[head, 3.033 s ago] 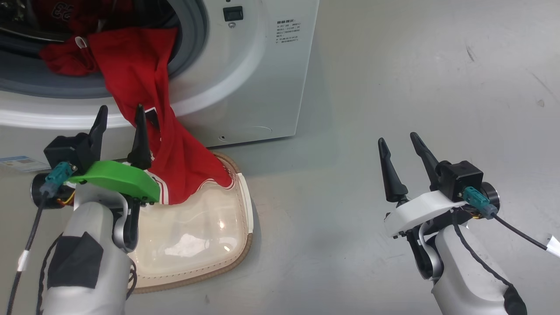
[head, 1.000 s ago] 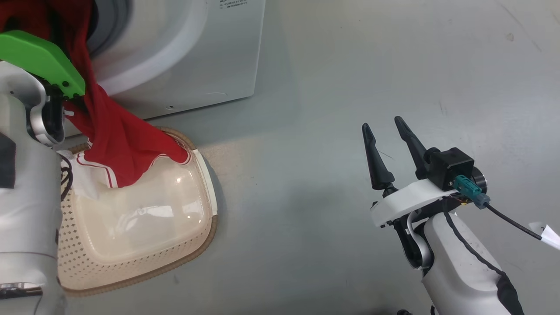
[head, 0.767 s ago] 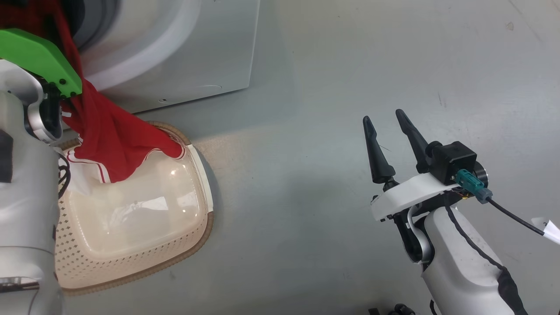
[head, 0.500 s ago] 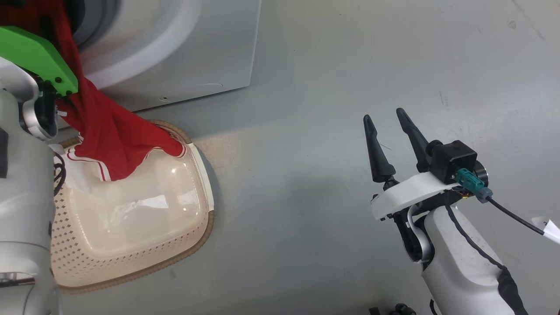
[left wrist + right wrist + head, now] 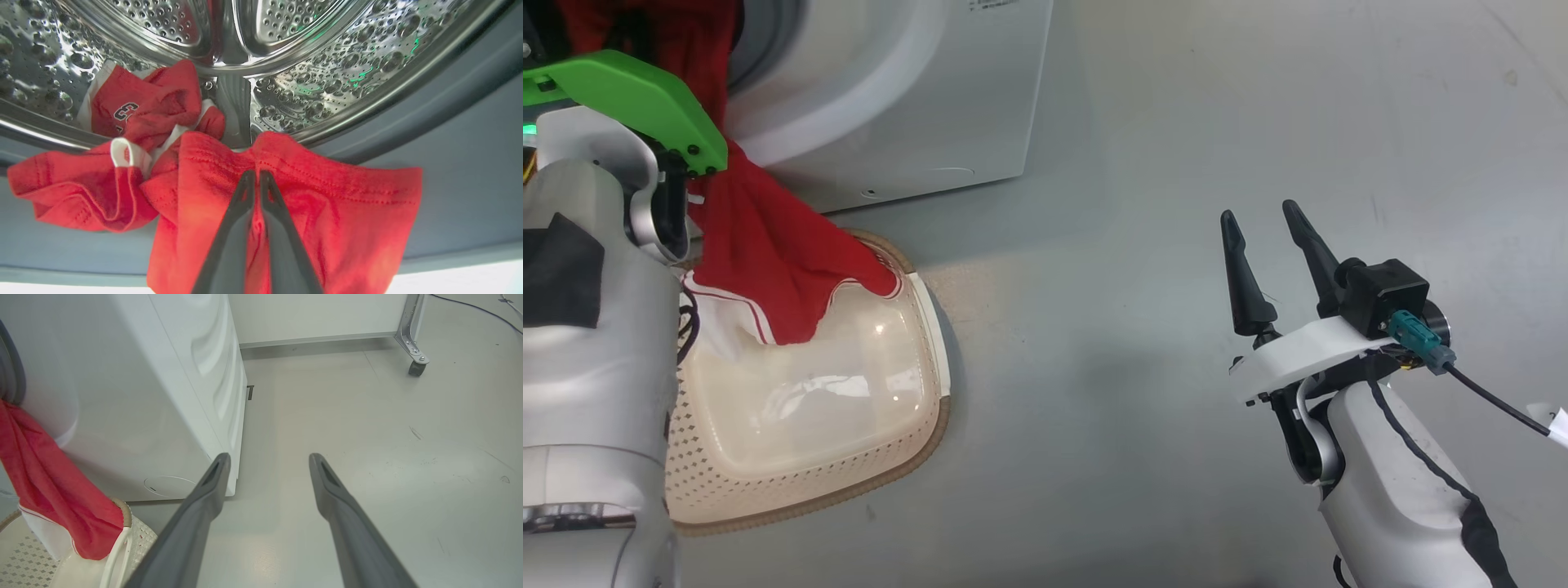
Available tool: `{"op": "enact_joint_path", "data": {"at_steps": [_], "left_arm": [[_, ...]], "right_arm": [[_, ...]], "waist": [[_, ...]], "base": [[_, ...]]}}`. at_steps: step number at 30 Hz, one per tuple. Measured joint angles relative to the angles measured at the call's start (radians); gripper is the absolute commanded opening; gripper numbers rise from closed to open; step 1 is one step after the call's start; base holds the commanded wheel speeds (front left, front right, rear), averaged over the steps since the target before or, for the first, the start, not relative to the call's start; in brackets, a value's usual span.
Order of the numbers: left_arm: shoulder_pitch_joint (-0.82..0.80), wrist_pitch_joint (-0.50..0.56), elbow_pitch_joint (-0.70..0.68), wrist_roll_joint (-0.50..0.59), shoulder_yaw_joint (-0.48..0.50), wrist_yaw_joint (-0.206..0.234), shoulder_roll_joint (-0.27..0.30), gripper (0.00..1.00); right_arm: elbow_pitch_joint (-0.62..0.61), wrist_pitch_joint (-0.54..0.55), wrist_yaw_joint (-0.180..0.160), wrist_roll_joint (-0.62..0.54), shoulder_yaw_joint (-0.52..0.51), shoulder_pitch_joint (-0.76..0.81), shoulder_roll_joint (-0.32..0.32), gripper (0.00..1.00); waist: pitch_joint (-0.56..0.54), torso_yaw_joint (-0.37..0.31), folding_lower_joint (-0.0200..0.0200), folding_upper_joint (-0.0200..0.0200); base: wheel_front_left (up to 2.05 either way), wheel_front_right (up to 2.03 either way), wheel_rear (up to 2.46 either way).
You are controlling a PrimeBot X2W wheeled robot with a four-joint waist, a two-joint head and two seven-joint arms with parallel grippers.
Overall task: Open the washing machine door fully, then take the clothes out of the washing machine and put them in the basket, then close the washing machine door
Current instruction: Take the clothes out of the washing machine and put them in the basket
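Clothes of bright red fabric with white trim (image 5: 768, 253) are being found in two places at once. Nearest, a trimmed hem is lying inside the small cream perforated plastic basket with the brown woven-look rim (image 5: 935, 425). It is being kept on the grey floor (image 5: 1143, 343) just beside the foot of the big white front-loading washing machine (image 5: 947, 90), apparently so that cloth pulled from the opening would be landing straight in it. To the right, well apart from all this, the right gripper (image 5: 1258, 212) with its two long dark fingers is being held above bare floor, jaws spread and empty, seemingly to be kept out of the way. From the basket the garment is being stretched up over the grey rubber gasket (image 5: 470, 122). There the left gripper (image 5: 254, 173) is being pressed onto it, jaws all but closed and appearing to be pinching a fold, a hold judged suited to hauling. Farthest, more red cloth is lying crumpled in the shiny dimpled steel drum (image 5: 310, 49), so the unloading is being judged unfinished
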Motion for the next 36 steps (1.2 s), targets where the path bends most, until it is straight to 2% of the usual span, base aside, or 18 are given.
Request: {"op": "enact_joint_path", "data": {"at_steps": [9,17,36], "left_arm": [[0.057,-0.121,-0.001,-0.009,-0.010,-0.061,-0.044,0.00],[0.175,-0.176,0.020,-0.008,-0.041,-0.110,-0.049,0.00],[0.414,-0.204,0.088,-0.027,-0.090,-0.141,-0.067,0.00]], "right_arm": [[0.024,0.000,0.002,-0.016,-0.020,0.008,-0.001,1.00],[0.042,0.000,0.012,-0.017,-0.018,0.029,-0.001,1.00],[0.050,0.000,0.022,-0.017,-0.017,0.051,-0.001,1.00]], "waist": [[-0.055,0.047,0.0000,0.0001],[-0.110,0.087,0.0000,0.0000],[-0.148,0.111,0.0000,0.0000]], "base": [[0.00,0.00,0.00],[0.00,0.00,0.00],[0.00,0.00,0.00]]}}
